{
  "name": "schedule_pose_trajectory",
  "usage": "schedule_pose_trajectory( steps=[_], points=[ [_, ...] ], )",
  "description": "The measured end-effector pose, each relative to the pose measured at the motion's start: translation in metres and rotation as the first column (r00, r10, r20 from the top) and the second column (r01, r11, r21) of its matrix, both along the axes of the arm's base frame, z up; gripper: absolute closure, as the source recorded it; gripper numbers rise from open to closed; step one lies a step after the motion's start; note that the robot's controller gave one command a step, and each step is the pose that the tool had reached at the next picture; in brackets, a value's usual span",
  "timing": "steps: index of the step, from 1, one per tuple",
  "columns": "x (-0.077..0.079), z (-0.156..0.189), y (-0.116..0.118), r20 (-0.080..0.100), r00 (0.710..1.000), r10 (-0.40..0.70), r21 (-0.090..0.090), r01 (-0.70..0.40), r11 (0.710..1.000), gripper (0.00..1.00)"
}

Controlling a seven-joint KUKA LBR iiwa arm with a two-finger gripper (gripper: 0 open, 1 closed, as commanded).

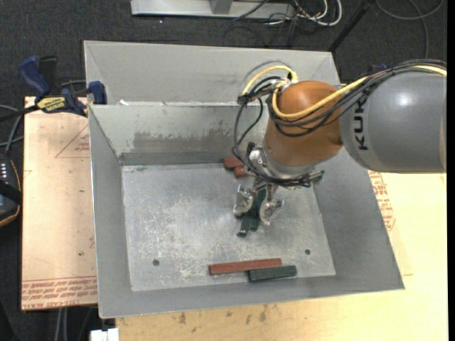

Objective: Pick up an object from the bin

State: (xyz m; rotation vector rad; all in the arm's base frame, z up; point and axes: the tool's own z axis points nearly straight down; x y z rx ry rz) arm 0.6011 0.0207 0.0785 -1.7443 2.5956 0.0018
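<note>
My gripper (256, 212) hangs over the middle of the bin, under the orange wrist cover. Its metal fingers (244, 203) are closed on a small dark green block (247, 226), which sticks out below and to the left of the fingertips. A short red-brown block (231, 163) lies just behind the gripper, at the foot of the bin's back wall, partly hidden by the wrist.
A long red-brown bar (245, 267) lies along the bin's front edge, with a dark green bar (271, 274) touching its right end. The arm reaches in from the right, over the bin's right wall.
</note>
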Motion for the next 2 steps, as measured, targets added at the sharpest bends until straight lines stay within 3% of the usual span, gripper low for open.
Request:
schedule_pose_trajectory(
  steps=[1,2],
  points=[
    [0.0,0.0,0.0,0.0,1.0,0.0,0.0,0.0,1.0,1.0],
    [0.001,0.165,0.002,-0.002,0.999,-0.043,-0.006,0.043,0.999,1.0]
  ],
)
